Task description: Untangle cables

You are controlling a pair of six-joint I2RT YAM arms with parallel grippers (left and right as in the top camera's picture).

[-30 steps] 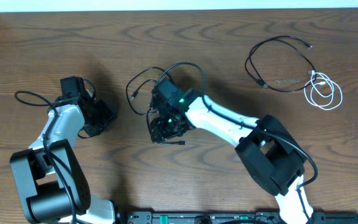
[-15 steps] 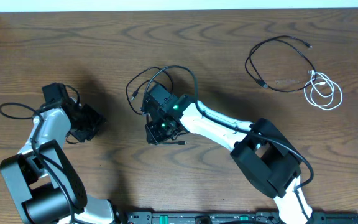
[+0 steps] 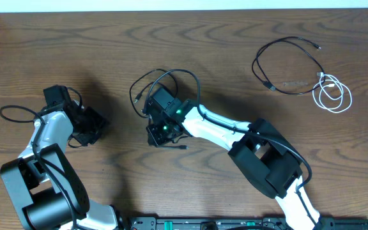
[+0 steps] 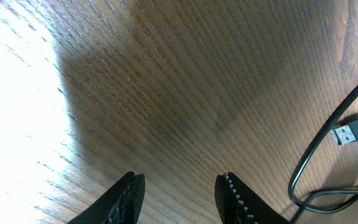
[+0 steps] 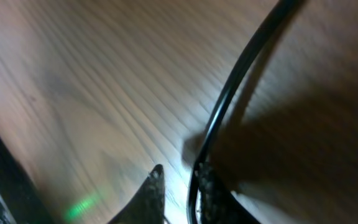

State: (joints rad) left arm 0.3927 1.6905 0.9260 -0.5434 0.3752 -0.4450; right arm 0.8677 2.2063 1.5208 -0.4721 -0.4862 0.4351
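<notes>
Cable (image 5: 241, 81) now sits pinched in the right gripper (image 5: 178, 186), whose jaws just narrowed, ready for pulling free; left gripper (image 4: 179, 190) half-open, empty.

On the table (image 3: 235, 25) we find the centre cable (image 3: 171, 70) looped mid-table. It passes between the fingertips of the right gripper (image 5: 180, 177), and its plug (image 4: 356, 130) lies on the side toward the left gripper (image 4: 179, 186), which sits well apart at the left. At far right, a second cable (image 3: 280, 40) lies behind and left of a coil (image 3: 349, 97), just beside it.
</notes>
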